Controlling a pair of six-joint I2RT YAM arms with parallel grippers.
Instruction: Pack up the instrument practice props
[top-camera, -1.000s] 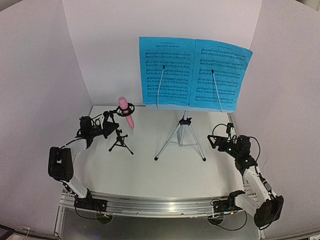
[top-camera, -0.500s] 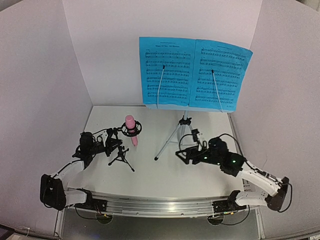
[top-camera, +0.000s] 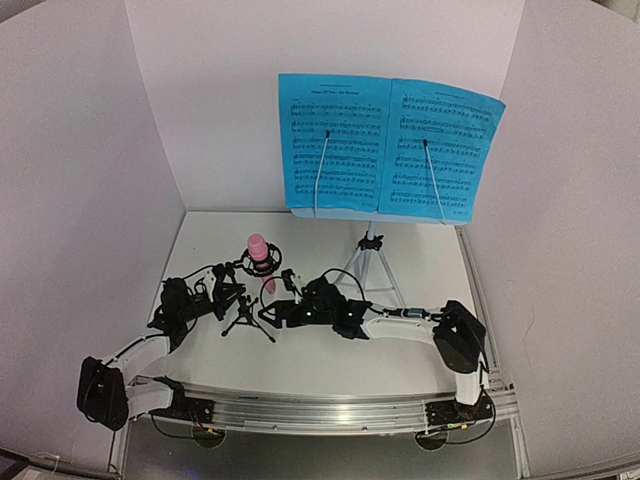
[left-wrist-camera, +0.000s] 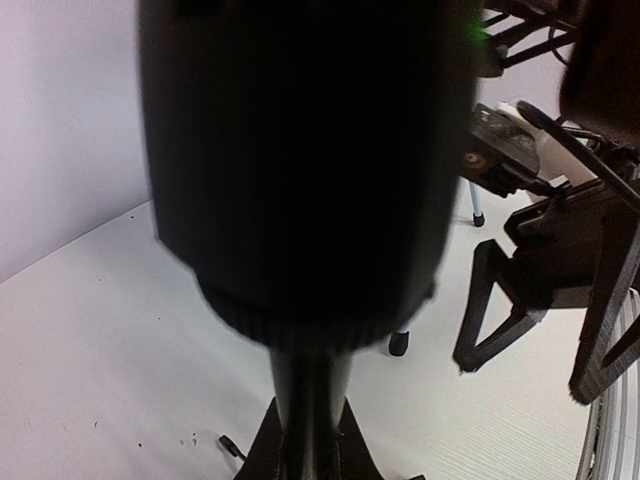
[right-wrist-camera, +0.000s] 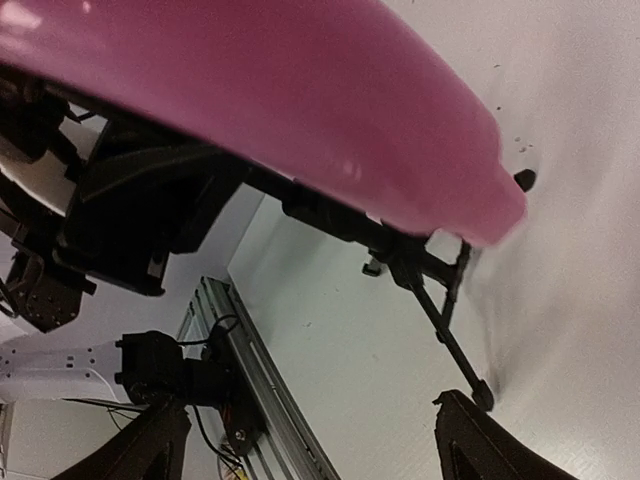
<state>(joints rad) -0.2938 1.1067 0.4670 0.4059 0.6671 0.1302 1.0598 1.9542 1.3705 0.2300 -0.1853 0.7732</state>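
The pink microphone (top-camera: 259, 253) sits in the ring mount of the small black mic stand (top-camera: 246, 318) at the table's left. My left gripper (top-camera: 228, 293) is shut on the stand's post (left-wrist-camera: 306, 395), which runs up between its fingers. My right gripper (top-camera: 279, 308) reaches in from the right, just below the microphone. It is open, with its fingertips (right-wrist-camera: 482, 440) spread wide beneath the pink microphone (right-wrist-camera: 300, 110) and nothing between them. Blue sheet-music pages (top-camera: 390, 148) rest on the music stand, whose silver tripod (top-camera: 368, 262) stands behind my right arm.
White walls close off the back and both sides. The metal rail (top-camera: 320, 408) with both arm bases runs along the near edge. The mic stand's thin black legs (right-wrist-camera: 452, 335) splay on the white table (top-camera: 400, 360).
My right arm has swung from the table's right side across to the microphone, its jaws narrowing slightly. The left gripper has drawn the stand and microphone a little toward the front.
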